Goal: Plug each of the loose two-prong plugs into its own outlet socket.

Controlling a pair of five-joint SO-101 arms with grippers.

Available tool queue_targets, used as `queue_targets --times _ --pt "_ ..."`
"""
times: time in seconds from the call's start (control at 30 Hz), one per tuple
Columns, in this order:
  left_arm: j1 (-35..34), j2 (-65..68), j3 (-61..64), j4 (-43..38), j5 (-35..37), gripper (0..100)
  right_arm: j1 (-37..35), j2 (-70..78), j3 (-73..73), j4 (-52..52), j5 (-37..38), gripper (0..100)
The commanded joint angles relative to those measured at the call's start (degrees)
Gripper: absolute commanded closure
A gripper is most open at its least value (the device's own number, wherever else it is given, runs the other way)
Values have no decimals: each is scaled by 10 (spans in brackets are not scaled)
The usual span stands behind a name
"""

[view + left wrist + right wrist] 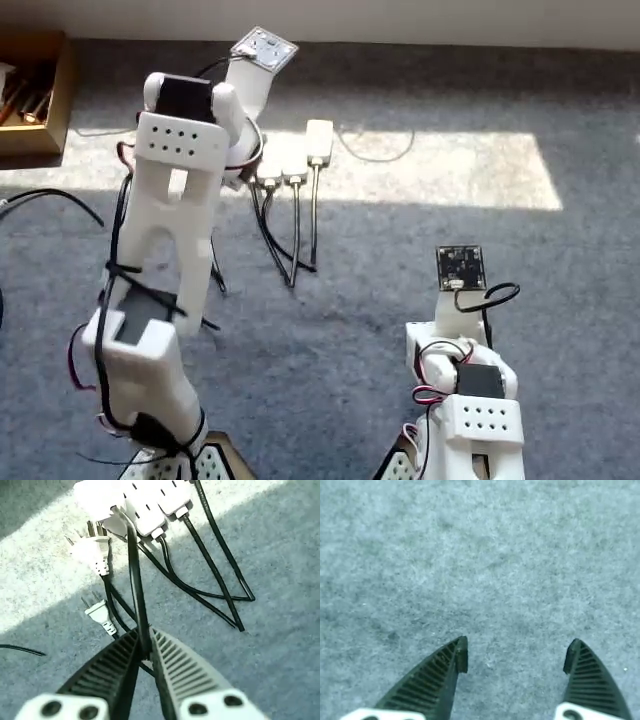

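Several separate white outlet sockets lie on the grey carpet, with black cords (210,565) trailing away. My left gripper (145,647) is shut on a black cord (134,570). That cord runs up to the leftmost white outlet socket; whether a plug is seated there I cannot tell. Three loose two-prong plugs lie beside the sockets, two overlapping and one apart. In the high view, the left arm (180,200) reaches over the outlet sockets (290,158). My right gripper (515,655) is open above bare carpet.
The right arm (465,390) sits folded at the near right, its wrist camera board (460,266) facing up. A wooden box (35,95) stands at the far left. A sunlit band (450,170) crosses the carpet by the outlet sockets.
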Motion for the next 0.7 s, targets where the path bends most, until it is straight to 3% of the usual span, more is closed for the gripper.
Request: queue_targets --times 0.0,0.1,0.27,0.37,0.5,0.67 --pt "30 -171 85 5 -8 997 -4 -7 -1 -9 6 697" --pt "31 -251 132 4 -9 997 -4 -7 -1 -9 6 697" --pt "-21 -244 180 -25 -4 995 -4 -7 -1 -9 6 697" --pt "-42 -202 233 -106 31 985 -4 -7 -1 -9 6 697" --pt "-44 -99 268 -212 92 860 -4 -7 -1 -9 6 697" --pt "-44 37 221 -256 178 847 -4 -7 -1 -9 6 697"
